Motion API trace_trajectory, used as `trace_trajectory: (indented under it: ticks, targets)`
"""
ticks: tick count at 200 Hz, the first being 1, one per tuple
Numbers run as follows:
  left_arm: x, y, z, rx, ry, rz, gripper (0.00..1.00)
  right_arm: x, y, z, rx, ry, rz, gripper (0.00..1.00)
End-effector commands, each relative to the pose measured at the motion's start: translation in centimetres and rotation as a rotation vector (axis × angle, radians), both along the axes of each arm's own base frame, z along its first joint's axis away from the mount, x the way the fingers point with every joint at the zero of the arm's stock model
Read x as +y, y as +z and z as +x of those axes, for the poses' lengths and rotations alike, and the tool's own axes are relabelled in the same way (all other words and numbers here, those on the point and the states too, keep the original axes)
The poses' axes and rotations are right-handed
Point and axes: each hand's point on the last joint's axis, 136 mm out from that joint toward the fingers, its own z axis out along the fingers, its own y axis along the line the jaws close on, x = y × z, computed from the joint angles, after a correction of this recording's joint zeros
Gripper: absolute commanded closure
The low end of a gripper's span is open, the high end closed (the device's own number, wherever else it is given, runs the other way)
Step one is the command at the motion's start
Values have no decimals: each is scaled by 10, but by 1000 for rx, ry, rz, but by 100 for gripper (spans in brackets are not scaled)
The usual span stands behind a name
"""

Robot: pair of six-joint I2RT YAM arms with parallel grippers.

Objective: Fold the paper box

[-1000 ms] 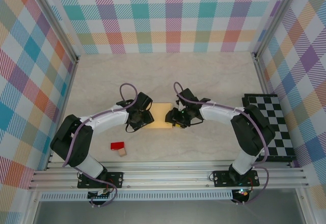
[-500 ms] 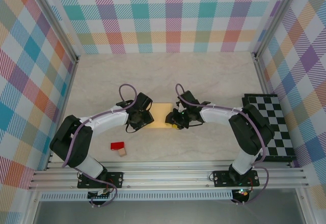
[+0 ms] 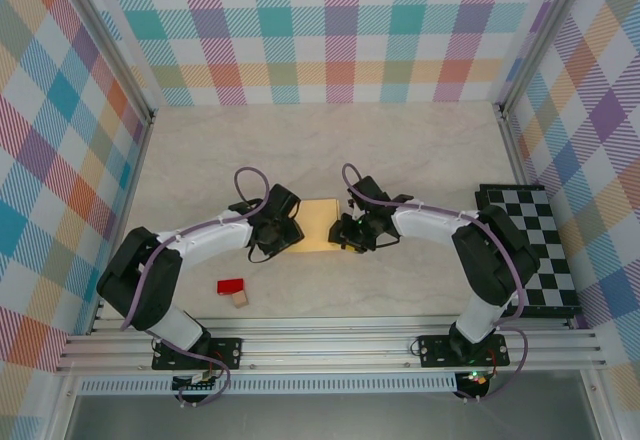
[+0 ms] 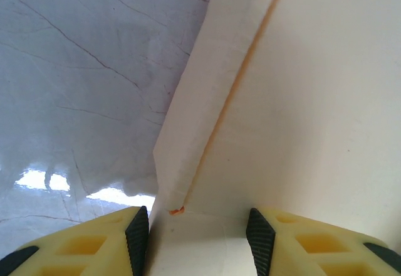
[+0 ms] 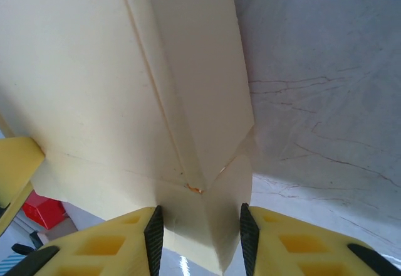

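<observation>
**Two robot arms grip a paper box**

The pale yellow paper box [image 3: 320, 225] sits mid-counter [image 3: 400, 140], nearer the front edge. The left fingers [image 4: 136, 241] are clamped on its left side, and the right fingers [image 5: 153, 241] are clamped on its right flap.

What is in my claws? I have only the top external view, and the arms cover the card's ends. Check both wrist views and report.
Observer: In the left wrist view, a folded-up side strip of the paper box runs down into the left claw. The card spans the gap from pad to pad.
Operator: Now the right one.
Observer: In the right wrist view, the right claw is closed on a folded corner of the box, where the creases meet at a small orange nick.
Operator: Tell me whether the left strip lies flat.
Observer: It does not. It stands up from the main panel along an orange-tinted crease.
</observation>
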Motion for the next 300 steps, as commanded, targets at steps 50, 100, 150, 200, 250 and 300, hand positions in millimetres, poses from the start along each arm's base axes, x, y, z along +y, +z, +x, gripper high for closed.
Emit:
trace_trajectory:
  ticks: [50,100,150,200,250,300]
  targets:
    - [49,-60,-43,192,-18,271,52,-16,4,1,-61,55,-107,63]
    - [37,-29,-27,129,-33,233,51,-7,34,14,-185,114,-69,58]
    - [30,11,-8,46,-63,227,47,1,63,40,-292,133,-88,57]
    - [30,16,7,39,-87,239,46,8,57,76,-337,160,-183,57]
    - [28,21,25,15,-111,216,42,-3,27,89,-253,176,-271,57]
    - [9,20,40,-65,-220,149,41,-9,8,93,-238,209,-290,57]
